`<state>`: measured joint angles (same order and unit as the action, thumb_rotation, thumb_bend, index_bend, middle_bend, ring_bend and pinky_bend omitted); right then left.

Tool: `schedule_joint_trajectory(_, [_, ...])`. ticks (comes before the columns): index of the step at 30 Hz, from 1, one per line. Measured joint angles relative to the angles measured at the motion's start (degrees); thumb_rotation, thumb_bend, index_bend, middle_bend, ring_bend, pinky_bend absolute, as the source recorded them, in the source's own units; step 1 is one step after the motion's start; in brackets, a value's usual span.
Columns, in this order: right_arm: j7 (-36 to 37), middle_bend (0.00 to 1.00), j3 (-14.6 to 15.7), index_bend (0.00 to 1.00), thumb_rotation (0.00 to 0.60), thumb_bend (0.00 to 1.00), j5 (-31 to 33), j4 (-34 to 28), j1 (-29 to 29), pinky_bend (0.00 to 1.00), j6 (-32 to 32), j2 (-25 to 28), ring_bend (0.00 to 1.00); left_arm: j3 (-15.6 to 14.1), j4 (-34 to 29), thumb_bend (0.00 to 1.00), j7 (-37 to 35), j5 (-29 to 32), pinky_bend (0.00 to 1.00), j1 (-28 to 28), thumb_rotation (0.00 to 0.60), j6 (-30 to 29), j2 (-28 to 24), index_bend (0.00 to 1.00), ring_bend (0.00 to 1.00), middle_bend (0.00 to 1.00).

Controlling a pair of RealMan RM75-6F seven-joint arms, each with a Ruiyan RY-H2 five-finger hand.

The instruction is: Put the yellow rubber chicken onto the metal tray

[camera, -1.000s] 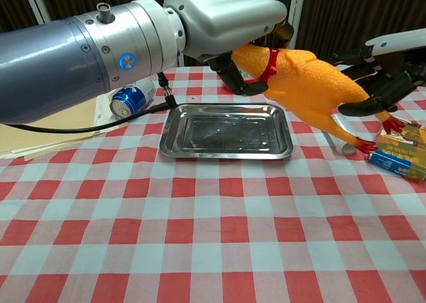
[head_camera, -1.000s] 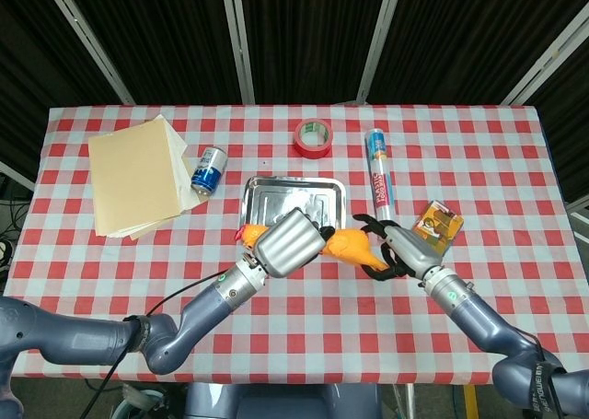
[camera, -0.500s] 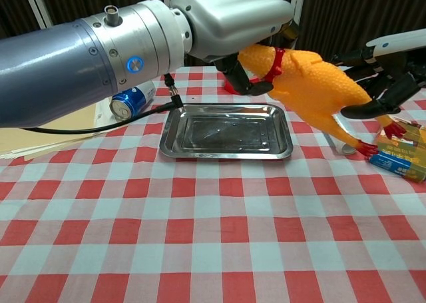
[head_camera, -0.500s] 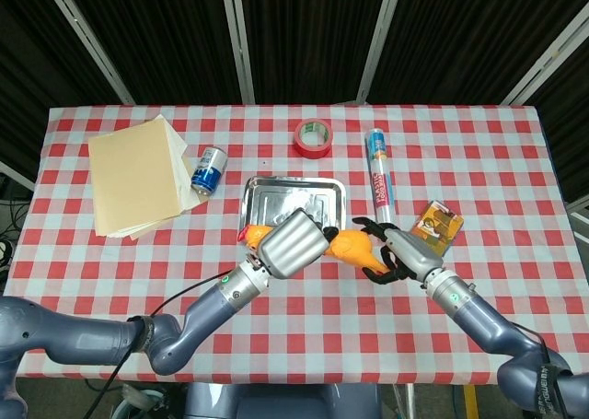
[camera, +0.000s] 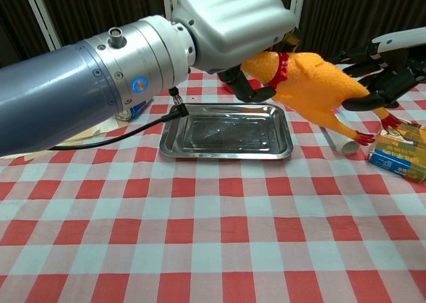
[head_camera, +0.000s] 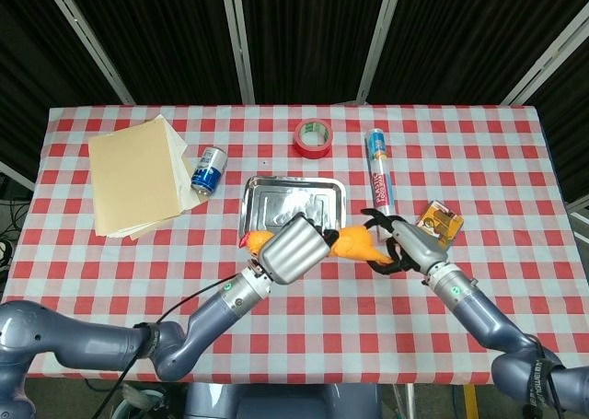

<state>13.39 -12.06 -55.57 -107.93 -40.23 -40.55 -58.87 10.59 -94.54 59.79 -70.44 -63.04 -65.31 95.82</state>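
Only your left hand held the yellow rubber chicken (camera: 313, 90) above the table, right of the metal tray (camera: 225, 131) in the chest view: your left hand (camera: 233, 23) gripped its neck, and your right hand (camera: 389, 76) was open around its legs. It looked light and squashy.

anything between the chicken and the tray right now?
Nothing visible. The chicken hangs in the air at the tray's right edge, gripped at the neck end by the left robot hand, with the right robot hand open around its legs. The tray is bare.
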Motion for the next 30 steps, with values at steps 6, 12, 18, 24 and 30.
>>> schedule_joint_trajectory(6, [-0.9, 0.18, 0.4, 0.04, 0.600, 0.40, 0.6, 0.2, -0.5, 0.02, 0.6, 0.0, 0.12, 0.1, 1.0, 0.75, 1.6, -0.2, 0.82, 0.3, 0.600, -1.0, 1.7, 0.76, 0.77, 0.83])
schedule_joint_trajectory(12, [-0.7, 0.10, 0.5, 0.00, 0.600, 0.35, -0.8, 0.2, -0.3, 0.00, 1.0, 0.4, 0.05, 0.6, 2.0, 0.75, 1.9, 0.0, 0.82, 0.4, 0.600, -0.9, 2.2, 0.76, 0.77, 0.83])
schedule_joint_trajectory(18, [-1.2, 0.07, 0.7, 0.00, 0.600, 0.30, -2.0, 0.8, 0.2, 0.00, -0.1, 0.2, 0.02, 0.9, 2.1, 0.75, 1.5, 0.0, 0.82, 0.6, 0.600, -0.8, 1.9, 0.76, 0.77, 0.83])
schedule_joint_trajectory(24, [-1.0, 0.06, 0.4, 0.00, 0.600, 0.29, -3.2, 0.9, 0.7, 0.00, -1.3, 0.1, 0.01, 1.0, 2.2, 0.75, 0.9, -0.2, 0.82, 0.8, 0.600, -0.5, 1.7, 0.76, 0.77, 0.83])
schedule_joint_trajectory(30, [-0.7, 0.06, 0.5, 0.02, 0.600, 0.29, -3.7, 0.0, 0.6, 0.00, -0.6, -0.3, 0.03, 1.4, 2.6, 0.75, 0.9, -0.6, 0.82, 0.5, 0.600, -0.4, 2.3, 0.76, 0.77, 0.83])
